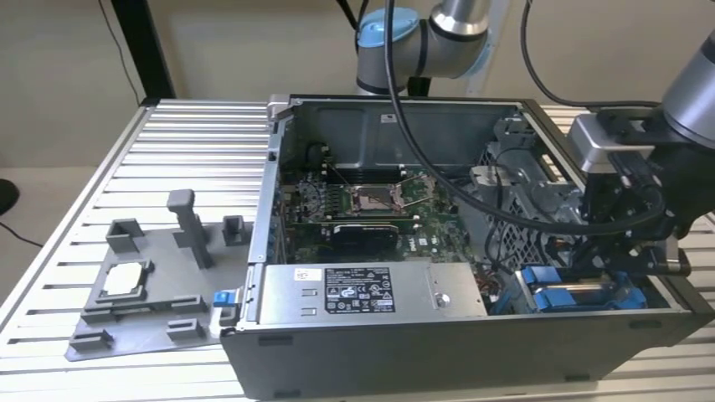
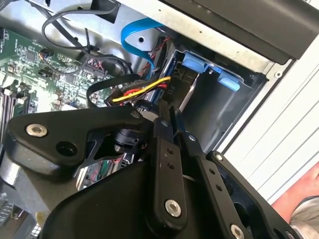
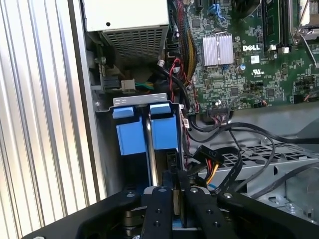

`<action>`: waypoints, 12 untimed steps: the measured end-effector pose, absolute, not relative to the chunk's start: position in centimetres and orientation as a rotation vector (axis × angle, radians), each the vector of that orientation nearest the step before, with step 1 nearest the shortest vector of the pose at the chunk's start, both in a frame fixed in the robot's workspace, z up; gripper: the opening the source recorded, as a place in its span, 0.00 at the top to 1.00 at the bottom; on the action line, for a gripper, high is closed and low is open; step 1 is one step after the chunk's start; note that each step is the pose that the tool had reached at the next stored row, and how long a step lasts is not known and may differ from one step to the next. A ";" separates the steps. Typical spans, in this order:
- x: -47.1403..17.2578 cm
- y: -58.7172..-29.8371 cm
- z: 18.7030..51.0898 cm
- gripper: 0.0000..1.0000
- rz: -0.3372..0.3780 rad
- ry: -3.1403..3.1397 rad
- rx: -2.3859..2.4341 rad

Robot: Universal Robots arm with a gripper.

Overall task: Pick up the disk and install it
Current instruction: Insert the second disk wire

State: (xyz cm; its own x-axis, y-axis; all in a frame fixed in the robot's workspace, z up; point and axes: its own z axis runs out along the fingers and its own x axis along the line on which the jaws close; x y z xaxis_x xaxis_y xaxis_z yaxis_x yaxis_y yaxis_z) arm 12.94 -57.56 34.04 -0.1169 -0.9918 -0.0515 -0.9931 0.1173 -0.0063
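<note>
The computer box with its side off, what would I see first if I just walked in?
Probably the open computer case on the slatted table, its green circuit board showing inside. Next, the black gripper reaching into the case's corner on the exterior view's right, above the blue drive carriers. A grey holder lies beside the case, on the exterior view's left.

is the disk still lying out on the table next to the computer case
No, in the first wrist view the disk stands on edge in the drive bay inside the computer case, with the gripper right over it.
</note>
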 end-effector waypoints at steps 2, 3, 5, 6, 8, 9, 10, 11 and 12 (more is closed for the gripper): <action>12.9 -57.6 33.9 1.00 0.045 2.316 -2.059; 12.9 -57.6 33.8 1.00 0.044 2.316 -2.059; 12.9 -57.6 33.6 1.00 0.043 2.317 -2.060; 12.9 -57.6 33.5 1.00 0.043 2.317 -2.060; 12.9 -57.6 33.3 1.00 0.042 2.317 -2.060; 12.9 -57.6 33.3 1.00 0.041 2.318 -2.060; 12.9 -57.5 33.2 1.00 0.040 2.318 -2.061; 12.9 -57.5 33.1 1.00 0.038 2.319 -2.062; 12.9 -57.5 33.1 1.00 0.036 2.320 -2.062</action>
